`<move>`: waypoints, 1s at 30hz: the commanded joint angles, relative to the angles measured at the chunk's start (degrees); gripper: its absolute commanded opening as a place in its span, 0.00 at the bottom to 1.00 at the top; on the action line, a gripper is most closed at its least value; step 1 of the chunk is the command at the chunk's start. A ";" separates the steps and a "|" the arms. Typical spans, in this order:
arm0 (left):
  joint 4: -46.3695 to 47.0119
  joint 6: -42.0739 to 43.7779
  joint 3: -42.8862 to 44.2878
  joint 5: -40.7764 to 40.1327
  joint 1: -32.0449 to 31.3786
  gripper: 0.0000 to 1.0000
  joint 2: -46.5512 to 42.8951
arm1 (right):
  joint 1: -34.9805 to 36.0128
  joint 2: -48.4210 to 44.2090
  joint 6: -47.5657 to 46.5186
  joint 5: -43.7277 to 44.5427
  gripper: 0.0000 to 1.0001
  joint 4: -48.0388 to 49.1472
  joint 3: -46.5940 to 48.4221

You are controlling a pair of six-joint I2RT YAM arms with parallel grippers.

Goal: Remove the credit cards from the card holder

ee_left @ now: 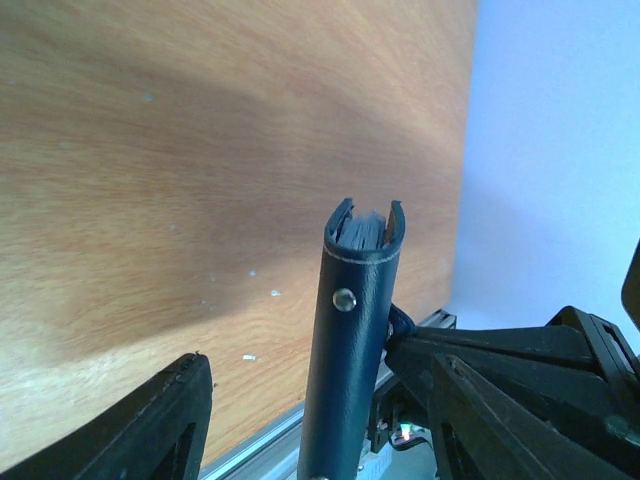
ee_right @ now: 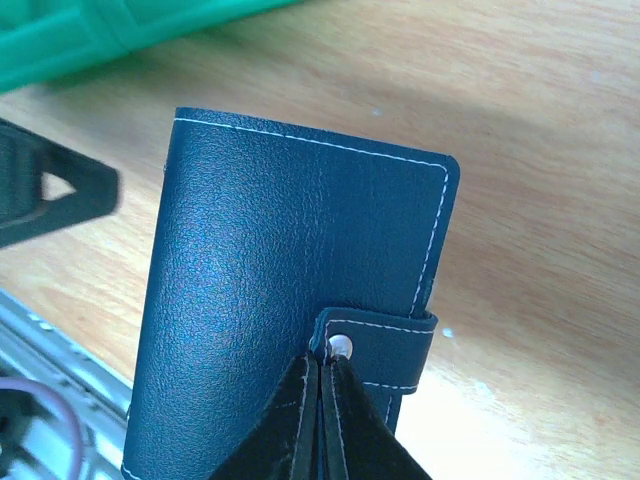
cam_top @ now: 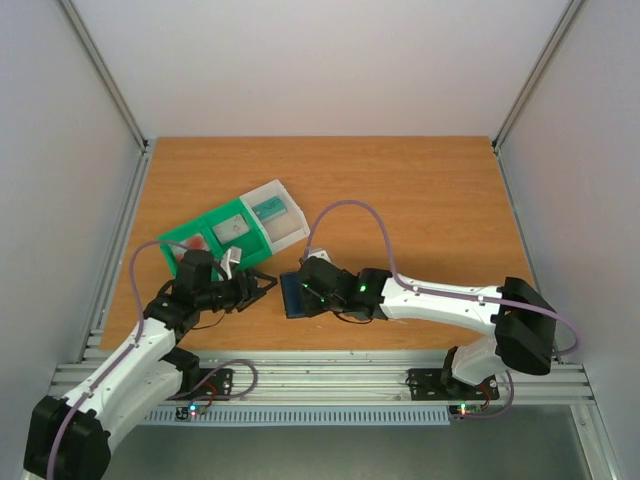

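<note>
Pinching the card holder at its clasp edge, the right gripper had it near the front of the table, and the left gripper hung just beside it, fingers spread wide.

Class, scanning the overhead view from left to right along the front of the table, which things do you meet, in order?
In order: left gripper → card holder → right gripper.
</note>
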 commanded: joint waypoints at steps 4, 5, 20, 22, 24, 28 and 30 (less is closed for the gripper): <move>12.49 -4.64 -1.43 3.29 -0.43 0.58 0.62 | 0.23 -3.32 2.82 -3.64 0.01 6.62 -0.53; 13.22 -5.01 -1.54 3.25 -0.43 0.57 0.93 | 0.25 -3.41 2.97 -4.45 0.01 7.29 -0.68; 14.96 -4.64 -1.57 4.22 -0.51 0.03 5.32 | 0.25 -4.48 5.76 -5.68 0.01 10.42 -2.75; 14.68 -4.05 -1.57 4.05 -0.51 0.01 5.23 | 0.20 -5.09 5.92 -5.03 0.01 10.27 -3.31; 12.66 -3.05 -1.49 3.91 -0.51 0.00 5.28 | 0.16 -5.73 6.63 -4.42 0.01 8.17 -3.19; 10.06 -0.69 -1.14 2.75 -0.51 0.00 6.02 | 0.16 -7.47 7.66 -1.73 0.01 3.43 -3.86; 10.45 -0.14 -1.13 2.71 -0.52 0.01 7.25 | 0.20 -8.80 8.31 -0.28 0.01 3.92 -5.86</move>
